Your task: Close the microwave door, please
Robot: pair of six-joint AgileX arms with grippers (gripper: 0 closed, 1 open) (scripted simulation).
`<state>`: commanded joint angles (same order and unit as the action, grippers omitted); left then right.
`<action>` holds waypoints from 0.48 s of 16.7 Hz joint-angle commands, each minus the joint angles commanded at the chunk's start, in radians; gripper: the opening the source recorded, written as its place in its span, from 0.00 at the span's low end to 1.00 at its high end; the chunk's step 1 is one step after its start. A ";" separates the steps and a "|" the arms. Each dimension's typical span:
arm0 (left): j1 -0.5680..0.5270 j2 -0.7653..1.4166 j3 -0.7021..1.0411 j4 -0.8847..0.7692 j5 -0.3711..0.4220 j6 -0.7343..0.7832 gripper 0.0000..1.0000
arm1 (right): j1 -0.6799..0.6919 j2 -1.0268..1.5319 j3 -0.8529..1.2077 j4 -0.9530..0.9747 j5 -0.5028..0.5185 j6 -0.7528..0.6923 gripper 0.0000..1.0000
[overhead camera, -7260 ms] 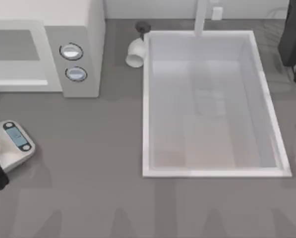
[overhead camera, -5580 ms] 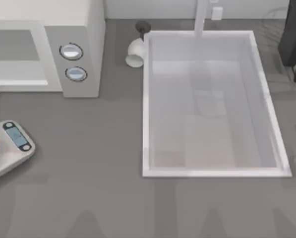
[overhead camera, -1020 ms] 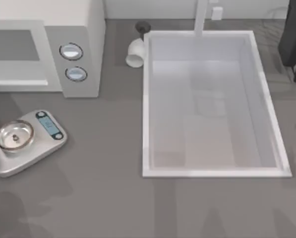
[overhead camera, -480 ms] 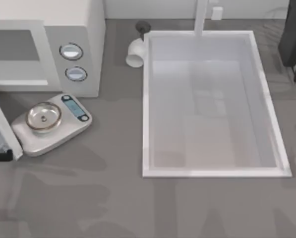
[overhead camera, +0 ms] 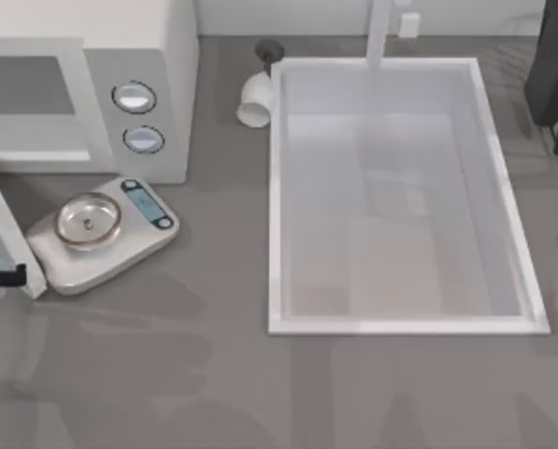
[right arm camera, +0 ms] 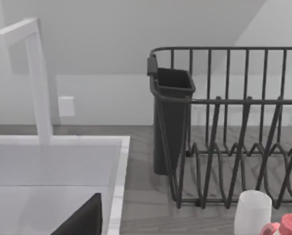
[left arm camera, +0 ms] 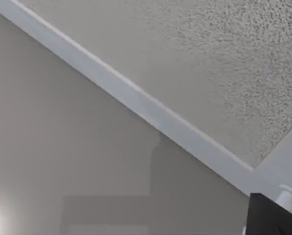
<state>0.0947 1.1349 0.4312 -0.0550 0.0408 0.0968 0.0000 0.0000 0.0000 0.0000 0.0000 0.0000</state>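
Left gripper (overhead camera: 0, 276) is glimpsed as a dark sliver at nine o'clock, against the free end of the microwave door (overhead camera: 3, 229); whether it is clenched or released cannot be told. That door stands swung out from the microwave (overhead camera: 166, 75), just beside a kitchen scale (overhead camera: 101, 238). Closing is judged partly done. Right arm (overhead camera: 551, 65) is out of the top view.

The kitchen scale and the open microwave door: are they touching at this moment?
Cannot tell. In the top view the kitchen scale lies right beside the swung-out microwave door, their edges meeting near the door's lower corner with no clear gap or contact.
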 joint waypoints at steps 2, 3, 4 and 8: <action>-0.009 0.100 0.057 0.037 -0.006 -0.004 0.00 | 0.000 0.000 0.000 0.000 0.000 0.000 1.00; -0.014 0.161 0.089 0.059 -0.009 -0.007 0.00 | 0.000 0.000 0.000 0.000 0.000 0.000 1.00; -0.019 0.223 0.120 0.080 -0.012 -0.010 0.00 | 0.000 0.000 0.000 0.000 0.000 0.000 1.00; -0.038 0.398 0.224 0.155 -0.024 -0.021 0.00 | 0.000 0.000 0.000 0.000 0.000 0.000 1.00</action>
<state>0.0571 1.5330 0.6554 0.0996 0.0171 0.0758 0.0000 0.0000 0.0000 0.0000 0.0000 0.0000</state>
